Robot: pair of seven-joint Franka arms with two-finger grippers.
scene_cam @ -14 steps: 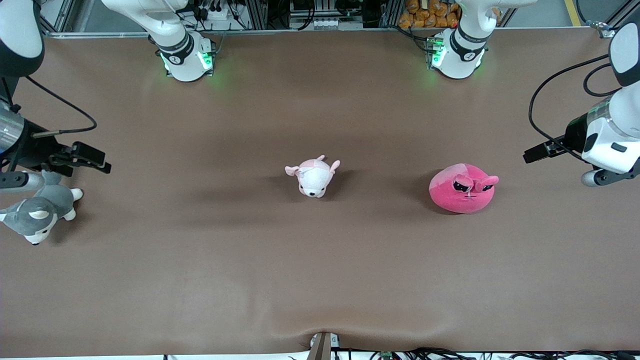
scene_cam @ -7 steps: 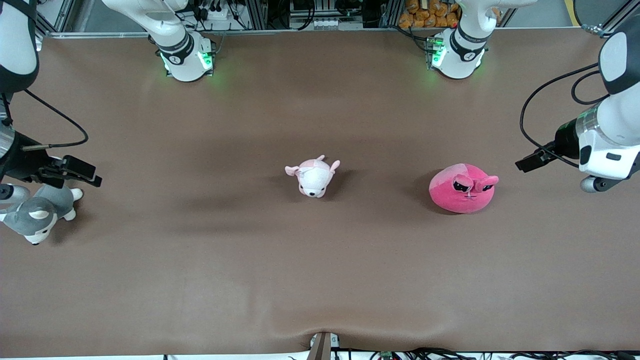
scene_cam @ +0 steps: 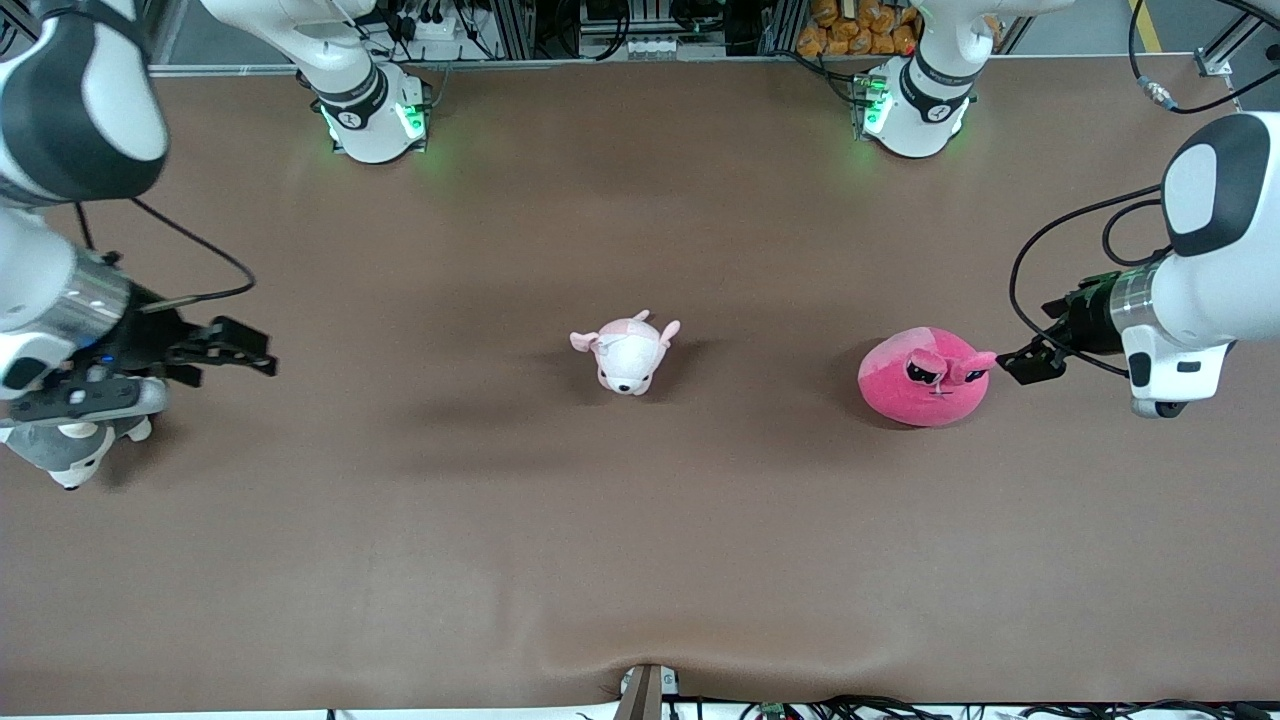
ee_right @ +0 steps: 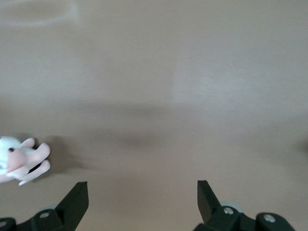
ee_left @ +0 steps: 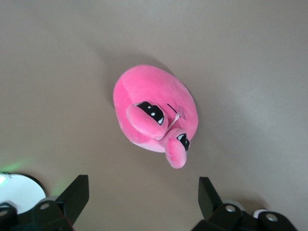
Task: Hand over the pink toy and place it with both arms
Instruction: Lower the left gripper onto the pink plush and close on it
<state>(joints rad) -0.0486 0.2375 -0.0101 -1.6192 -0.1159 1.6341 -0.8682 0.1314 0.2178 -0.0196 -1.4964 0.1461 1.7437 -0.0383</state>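
Table edge nearest the front camera: a small metal bracket sat at the middle of the brown table.

Grey-and-white plush dog: it lay at the right arm's end of the table, largely hidden under the right arm's wrist, slightly nearer the front camera than the other toys.

Pink toy: the round hot-pink plush rested on the table toward the left arm's end, eye stalks up, untouched by either gripper. In the left wrist view it lay clear of the finger tips.

Left gripper: it hung just beside the pink toy, on the side toward the left arm's end of the table, with its fingers spread wide and holding nothing.

Small pink-and-white plush: it sat near the table's middle, well apart from the pink toy; its paws showed at the edge of the right wrist view.

Right gripper: it hovered over bare table at the right arm's end, just beside the grey dog, fingers parted and empty.

Arm bases: both stood farthest from the front camera, the right arm's base and the left arm's base each glowing green.
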